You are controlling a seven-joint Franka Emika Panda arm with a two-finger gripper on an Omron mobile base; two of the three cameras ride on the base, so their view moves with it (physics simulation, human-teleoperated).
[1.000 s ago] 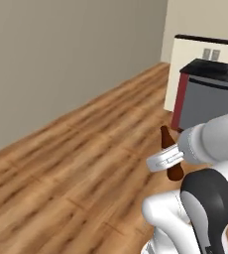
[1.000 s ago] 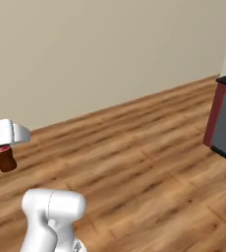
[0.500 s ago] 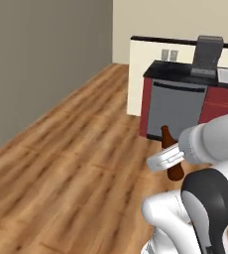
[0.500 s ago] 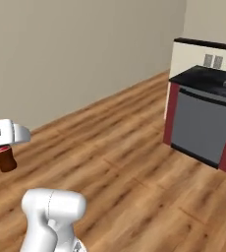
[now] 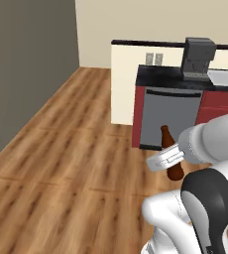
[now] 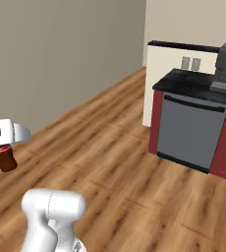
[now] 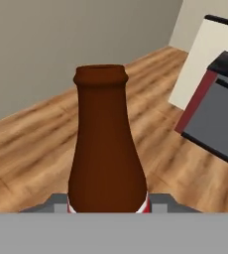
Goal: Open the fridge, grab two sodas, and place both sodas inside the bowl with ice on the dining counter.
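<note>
My gripper (image 5: 166, 158) is shut on one soda (image 5: 174, 169), a dark brown bottle with a narrow neck, held upright in front of the arm above the wooden floor. From the right base view the gripper (image 6: 3, 137) sits at the far left, with the soda's (image 6: 7, 161) lower end hanging below it. In the hand view the soda (image 7: 107, 149) stands between the fingertips, a red label edge at its base. The fridge and the bowl with ice are out of view.
Ahead stands a black-topped counter (image 5: 168, 79) with dark red cabinets and a grey dishwasher front (image 5: 169, 118); I cannot tell whether it is the dining counter. A dark grey boxy appliance (image 5: 199, 58) sits on it. A cream half wall (image 5: 123, 82) rises behind, a grey wall (image 5: 27, 64) on the left.
The whole picture has swung, so the base has turned: the counter and half wall have slid into the middle of both base views. The soda stays in the gripper.
</note>
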